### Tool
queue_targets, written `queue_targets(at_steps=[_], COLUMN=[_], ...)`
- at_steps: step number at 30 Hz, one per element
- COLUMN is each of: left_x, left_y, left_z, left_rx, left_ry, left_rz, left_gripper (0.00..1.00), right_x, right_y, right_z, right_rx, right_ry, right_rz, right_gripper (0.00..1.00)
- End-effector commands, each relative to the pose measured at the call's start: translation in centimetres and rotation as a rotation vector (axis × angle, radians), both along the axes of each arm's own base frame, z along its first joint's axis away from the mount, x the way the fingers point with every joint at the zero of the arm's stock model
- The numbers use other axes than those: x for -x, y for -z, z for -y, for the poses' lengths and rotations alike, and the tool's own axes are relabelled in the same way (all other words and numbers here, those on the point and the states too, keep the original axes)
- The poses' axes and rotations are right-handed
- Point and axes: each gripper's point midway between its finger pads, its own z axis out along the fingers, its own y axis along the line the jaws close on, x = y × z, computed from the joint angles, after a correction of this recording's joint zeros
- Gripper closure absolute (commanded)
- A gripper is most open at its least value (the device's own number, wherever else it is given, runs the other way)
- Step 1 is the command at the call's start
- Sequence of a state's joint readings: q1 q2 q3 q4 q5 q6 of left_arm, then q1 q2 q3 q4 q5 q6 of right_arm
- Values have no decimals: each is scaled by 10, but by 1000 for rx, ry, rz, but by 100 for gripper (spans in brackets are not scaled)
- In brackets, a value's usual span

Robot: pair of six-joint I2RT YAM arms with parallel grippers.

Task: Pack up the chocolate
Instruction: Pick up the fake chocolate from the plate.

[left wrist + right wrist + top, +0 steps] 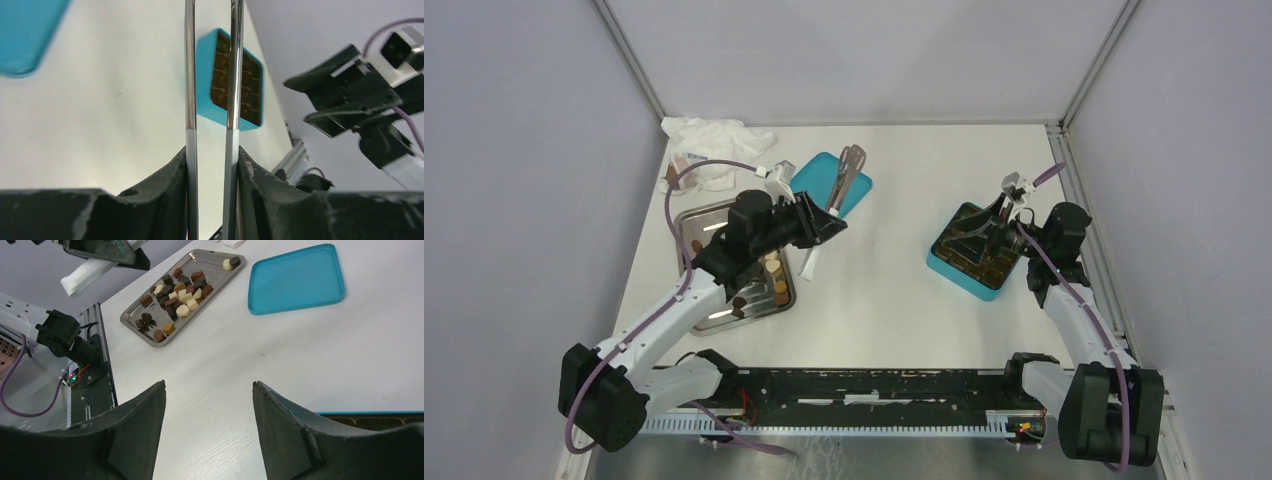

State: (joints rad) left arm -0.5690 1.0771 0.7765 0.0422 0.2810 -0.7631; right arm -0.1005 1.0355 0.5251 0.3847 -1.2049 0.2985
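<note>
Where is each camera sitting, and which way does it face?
Top external: above and behind the bases, looking down on the table; left arm and right arm show.
Left wrist: on the left arm, facing the teal box and right arm; left gripper's fingers clamp tongs.
Right wrist: on the right arm, facing the steel tray of chocolate; right gripper's fingers stand open.
Shared: both wrist views catch the teal lid.

a robotics lab: 2 robot arms (664, 315) at a white table (884, 300), grey panels (524, 150), aluminium framing (629, 55).
</note>
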Motion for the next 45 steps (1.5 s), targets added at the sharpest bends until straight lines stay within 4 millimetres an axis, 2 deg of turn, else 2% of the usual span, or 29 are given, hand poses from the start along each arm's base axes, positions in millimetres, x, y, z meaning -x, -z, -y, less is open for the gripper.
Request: queue_targets(at_steps=[1,4,7,14,18,21,24,30,34,39,45], left_x=[4,3,0,0,10,15,10,-13,-25,-33,-47], left_y=[13,14,11,3,22,37,46,61,70,86,98], left_z=[-39,-65,-91,-126,-141,-146,-153,-172,-194,-224,-229], left_rx=[-243,-378,-476,-589,-645,-671,-717,-836,-895,-944,-927], left_ry=[-18,-85,-173,-293,-325,-332,-348,-327,-332,-368,-358], left_rz=[-43,-50,-43,-43,-93,-127,-149,-208,-264,-346,-389], left_gripper=[60,60,59,60,60,60,59,59,60,60,60], right_x=[-4,-6,-5,9,17,23,23,20,13,7,8], right_y=[-8,-4,7,44,58,68,71,64,50,47,51], right_z=[2,0,-12,-76,-96,-98,-97,-90,-77,-66,-66], right_rx=[24,64,145,306,342,363,377,419,436,420,421], right_ry=[-5,-3,-25,-173,-246,-262,-256,-247,-208,-175,-184], right_rz=[56,84,105,122,105,76,73,121,177,165,147], right_gripper=[31,31,31,31,31,31,30,30,29,29,29])
